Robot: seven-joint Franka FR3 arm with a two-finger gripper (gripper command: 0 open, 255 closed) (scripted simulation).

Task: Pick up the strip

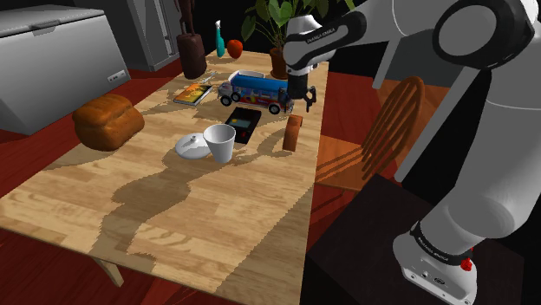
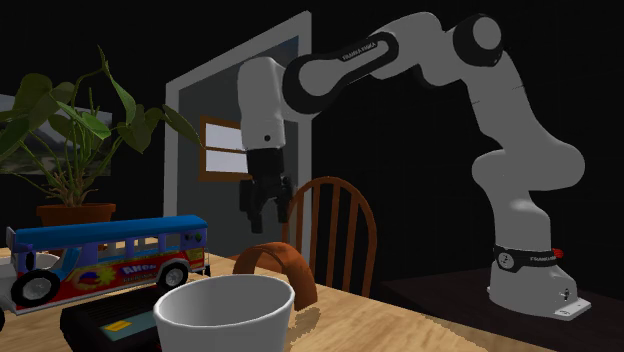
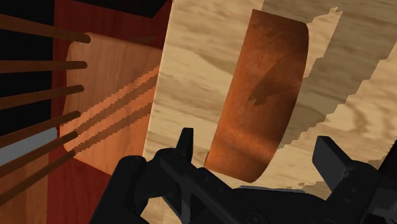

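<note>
here, curved rust-brown strip [image 3: 257, 95], upright on table [image 3: 191, 70]

Clear air above the rust-brown curved strip [image 1: 293, 133]: the black two-finger gripper [image 1: 309, 102] hangs over it, fingers spread wider than the band, a straight way down. Tight on one side: the edge of the light wooden table [image 1: 173, 225] runs just beside the strip, and the brown spindle-back wooden chair [image 1: 394, 121] stands past it. On the other side, the flat black box [image 1: 244, 120] and the colourful toy bus [image 1: 256, 91] crowd near, with the white cup [image 1: 220, 141] just beyond them. Toward the shoulder view's lower left, the table lies bare, with wide room to pass.
</note>
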